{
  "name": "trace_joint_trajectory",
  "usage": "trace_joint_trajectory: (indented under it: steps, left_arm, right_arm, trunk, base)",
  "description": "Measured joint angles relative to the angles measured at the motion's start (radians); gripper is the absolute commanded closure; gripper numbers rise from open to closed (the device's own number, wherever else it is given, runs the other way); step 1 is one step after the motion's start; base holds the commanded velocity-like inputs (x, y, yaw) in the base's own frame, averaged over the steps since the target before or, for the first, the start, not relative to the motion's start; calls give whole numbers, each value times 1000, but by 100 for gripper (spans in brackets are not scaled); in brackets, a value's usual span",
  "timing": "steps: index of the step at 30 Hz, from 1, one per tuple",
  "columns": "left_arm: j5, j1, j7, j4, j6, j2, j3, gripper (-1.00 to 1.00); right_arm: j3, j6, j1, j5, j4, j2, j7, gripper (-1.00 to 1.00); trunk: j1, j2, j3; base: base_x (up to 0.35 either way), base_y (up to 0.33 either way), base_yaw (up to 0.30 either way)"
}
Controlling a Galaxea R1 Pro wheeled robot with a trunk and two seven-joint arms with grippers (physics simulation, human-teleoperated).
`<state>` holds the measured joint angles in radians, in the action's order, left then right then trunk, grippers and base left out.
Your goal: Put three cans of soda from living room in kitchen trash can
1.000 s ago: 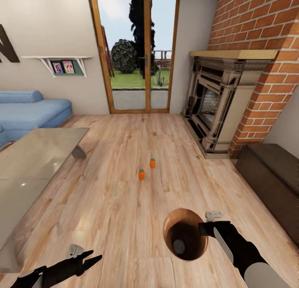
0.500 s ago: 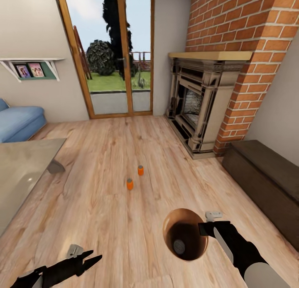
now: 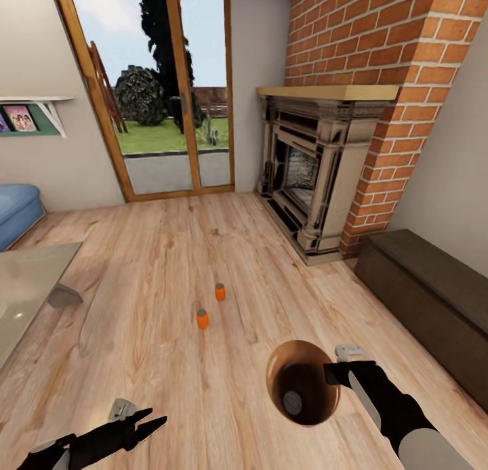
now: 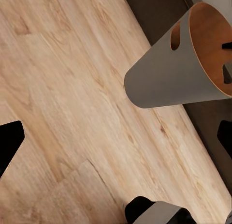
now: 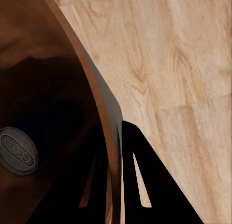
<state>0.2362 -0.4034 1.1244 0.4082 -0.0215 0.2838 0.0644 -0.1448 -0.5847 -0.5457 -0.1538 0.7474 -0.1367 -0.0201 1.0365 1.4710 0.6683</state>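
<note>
Two small orange soda cans with dark grey tops stand upright on the pale wood-plank floor (image 3: pixel 169 267) a little left of the middle of the head view: the nearer can (image 3: pixel 202 319) sits lower and slightly left, the farther can (image 3: pixel 220 292) just above and to its right, close together but apart. A third can (image 3: pixel 292 402) lies inside the round tapered brown bin with glossy amber walls (image 3: pixel 278 365) at lower centre-right, its grey top facing up from the bottom.

The right gripper (image 3: pixel 332 373), black, reaches in from the lower right corner and pinches the bin's right rim; the right wrist view shows one dark finger on each side of the thin wall, clamped tight on it, with the can's grey end in the shadowed interior (image 5: pixel 18 151). The left wrist view shows the bin from outside, its grey outer wall (image 4: pixel 169 79) with a handle slot, off the floor.

The left gripper (image 3: pixel 156 419), black, points rightward from the lower left corner, its fingers spread apart and holding nothing.

Upper right stands a red brick fireplace (image 3: pixel 318 172); upper left, wood-framed glass doors (image 3: pixel 146 91). A dark brown chest (image 3: pixel 434 287) sits at the right edge, a long grey low table (image 3: pixel 27 287) at the left edge, and a bit of blue sofa (image 3: pixel 13 209) above it.
</note>
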Motion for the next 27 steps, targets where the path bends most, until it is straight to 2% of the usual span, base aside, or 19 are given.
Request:
trace_joint_trajectory:
  steps: [9, 27]
  left_arm:
    - [0, 0, 0, 0, 0, 0, 0, -100]
    - [0, 0, -2, 1, 0, 0, -2, -100]
  right_arm:
    - [0, 0, 0, -4, 0, 0, 0, 100]
    - [0, 0, 0, -2, 0, 0, 0, 100]
  trunk:
    - [0, 0, 0]
    - [0, 0, 0]
  base:
    - [336, 106, -2]
    - [346, 8, 0]
